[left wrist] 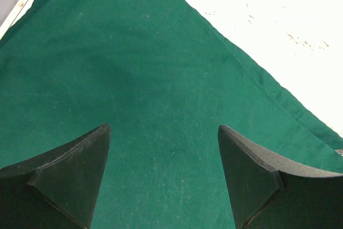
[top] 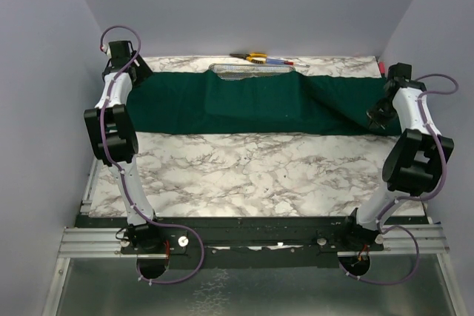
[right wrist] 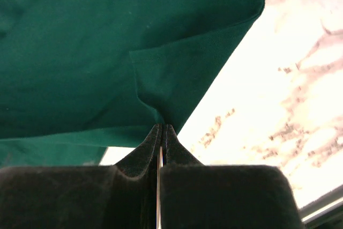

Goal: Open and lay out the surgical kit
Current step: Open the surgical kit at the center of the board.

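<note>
nearest the arm bases, the marbled table [top: 244,175] lies bare up to the near hem of the dark green cloth wrap [top: 252,101], which stretches as a broad band across the far half of the table, nearly from side to side.

at the cloth's right end, the right gripper [right wrist: 162,127] has its fingers pressed together on a pinched fold of the fabric near the corner. the cloth rises to that pinch in a small peak, and the corner flap hangs off the marble there. from the top view this gripper [top: 374,118] sits at the cloth's near right corner.

farther back on the left, the left gripper [left wrist: 163,130] is over the flat cloth with its fingers spread wide, nothing between them. whether the tips touch the fabric cannot be told.

beyond the cloth's far edge a wire-mesh tray [top: 248,69] shows, its near side under the fabric. just behind it lie a yellow-handled tool [top: 255,56] and red and blue pens [top: 280,61].
</note>
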